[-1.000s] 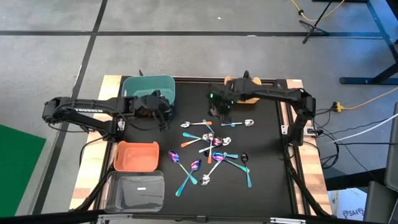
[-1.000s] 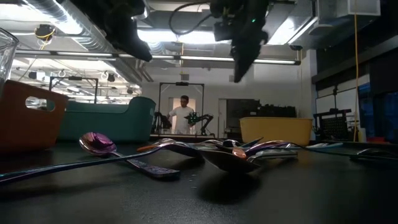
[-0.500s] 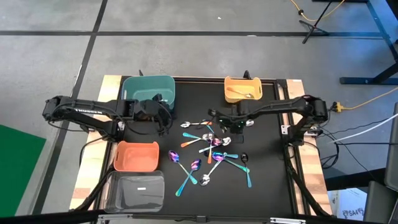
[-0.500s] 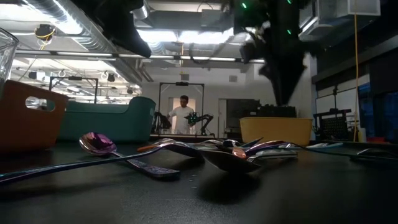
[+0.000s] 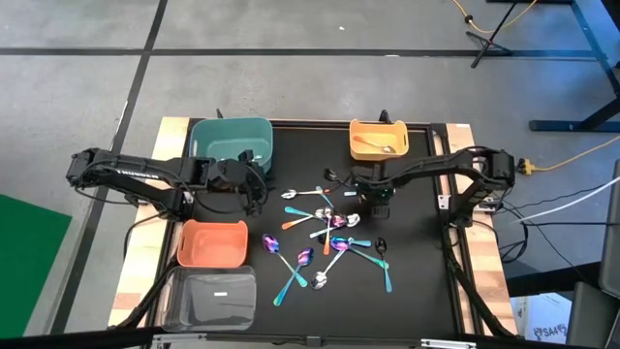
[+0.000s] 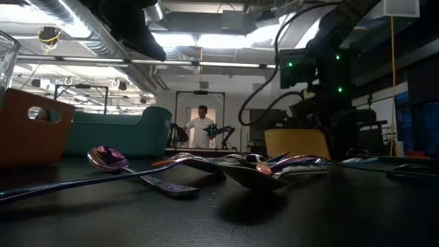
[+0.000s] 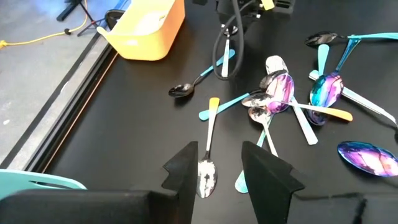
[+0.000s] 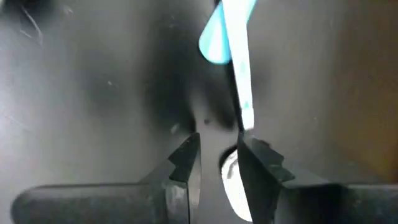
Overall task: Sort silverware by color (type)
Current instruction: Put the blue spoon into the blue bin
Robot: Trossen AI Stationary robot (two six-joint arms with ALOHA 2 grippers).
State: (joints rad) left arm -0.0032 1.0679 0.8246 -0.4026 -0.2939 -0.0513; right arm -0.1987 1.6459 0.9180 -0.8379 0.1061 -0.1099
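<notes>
The right hand (image 5: 376, 194) is down at the black worktop (image 5: 417, 281), at the far edge of the scattered silverware (image 5: 329, 237) and just in front of the yellow bin (image 5: 379, 139). In its own wrist view its fingers (image 8: 183, 168) stand a little apart with a silver spoon (image 8: 232, 180) lying in the gap between them and a teal-blue spoon (image 8: 233, 56) just beyond; whether they are pinching the silver spoon I cannot tell. The left hand (image 5: 254, 182) hangs beside the teal bin (image 5: 231, 141), at the left edge of the spoon pile. Its fingers (image 7: 261, 174) are parted with nothing between them, and below them on the worktop lies a silver spoon with an orange handle tip (image 7: 208, 155). The silverware is spread over the middle of the worktop, silver, teal-blue and purple-rainbow spoons crossing one another, with a black spoon (image 7: 193, 84) lying apart toward the yellow bin. An orange bin (image 5: 211, 243) and a clear bin (image 5: 210, 296) sit at the near left. In the low view a person (image 6: 202, 127) stands in the room beyond
</notes>
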